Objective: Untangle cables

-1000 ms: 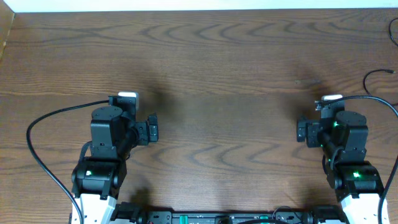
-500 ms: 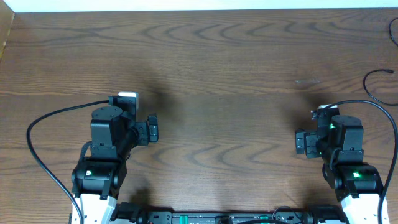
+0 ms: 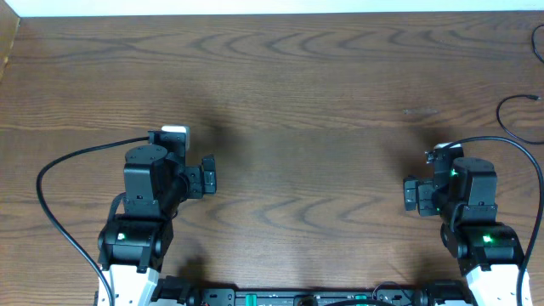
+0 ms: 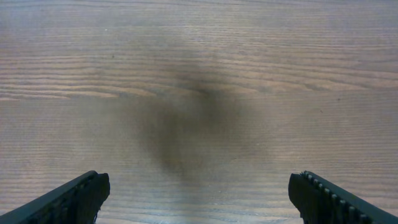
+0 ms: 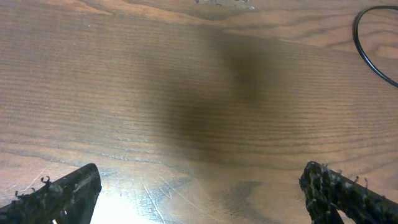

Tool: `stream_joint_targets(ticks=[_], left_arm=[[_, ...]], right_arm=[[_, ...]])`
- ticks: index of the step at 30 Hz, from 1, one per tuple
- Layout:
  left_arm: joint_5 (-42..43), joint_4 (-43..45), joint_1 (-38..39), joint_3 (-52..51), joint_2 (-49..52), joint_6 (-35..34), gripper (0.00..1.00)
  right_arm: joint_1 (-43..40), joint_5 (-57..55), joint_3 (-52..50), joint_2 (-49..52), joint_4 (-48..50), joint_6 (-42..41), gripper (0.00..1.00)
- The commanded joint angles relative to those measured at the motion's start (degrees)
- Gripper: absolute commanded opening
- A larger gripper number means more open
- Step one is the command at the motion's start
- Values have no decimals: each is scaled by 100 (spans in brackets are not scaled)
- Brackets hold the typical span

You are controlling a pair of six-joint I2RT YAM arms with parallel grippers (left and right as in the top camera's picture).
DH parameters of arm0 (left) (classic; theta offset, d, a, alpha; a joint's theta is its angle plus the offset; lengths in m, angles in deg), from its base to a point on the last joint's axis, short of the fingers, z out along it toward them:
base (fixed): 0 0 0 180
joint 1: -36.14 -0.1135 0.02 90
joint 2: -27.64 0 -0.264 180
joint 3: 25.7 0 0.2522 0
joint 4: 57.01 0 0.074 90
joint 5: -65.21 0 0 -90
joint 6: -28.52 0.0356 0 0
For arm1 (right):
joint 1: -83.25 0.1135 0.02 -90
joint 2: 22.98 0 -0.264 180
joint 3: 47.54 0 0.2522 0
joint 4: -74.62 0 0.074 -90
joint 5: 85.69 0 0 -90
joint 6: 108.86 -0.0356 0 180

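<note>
Overhead: thin black cable (image 3: 500, 112) curves across grained dark wooden table (image 3: 297, 102).

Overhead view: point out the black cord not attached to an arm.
The thin black cord at the picture's right edge: loose, with a free end, far thinner than the left arm's cable and the right arm's cable.

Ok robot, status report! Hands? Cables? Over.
Left gripper open, empty. Right gripper open, empty. Thin black cord at right edge of table, untouched; no white cord in view. Nothing in the way.
</note>
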Motion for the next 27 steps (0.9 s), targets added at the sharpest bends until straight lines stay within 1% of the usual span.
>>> stream_joint_targets(ticks=[1, 5, 8, 12, 16, 19, 23, 27], left_arm=[[-57, -17, 83, 11, -120, 37, 98], [-55, -42, 103, 11, -544, 37, 98], [-127, -94, 96, 9, -1108, 166, 98], [-474, -734, 96, 9, -1886, 164, 98], [-503, -1239, 96, 9, -2618, 164, 98], [-503, -1460, 55, 7, -3012, 164, 98], [-503, -1587, -63, -76, -3434, 164, 98], [-472, -1585, -262, -461, -4065, 144, 98]], right_arm=[[-33, -68, 0, 0, -9, 35, 99], [-33, -68, 0, 0, -11, 35, 99], [-33, -68, 0, 0, -11, 35, 99], [-33, -68, 0, 0, -11, 35, 99], [-33, -68, 0, 0, -11, 35, 99], [-33, -68, 0, 0, -13, 35, 99], [-33, -68, 0, 0, -26, 35, 99], [-33, -68, 0, 0, -26, 35, 99]])
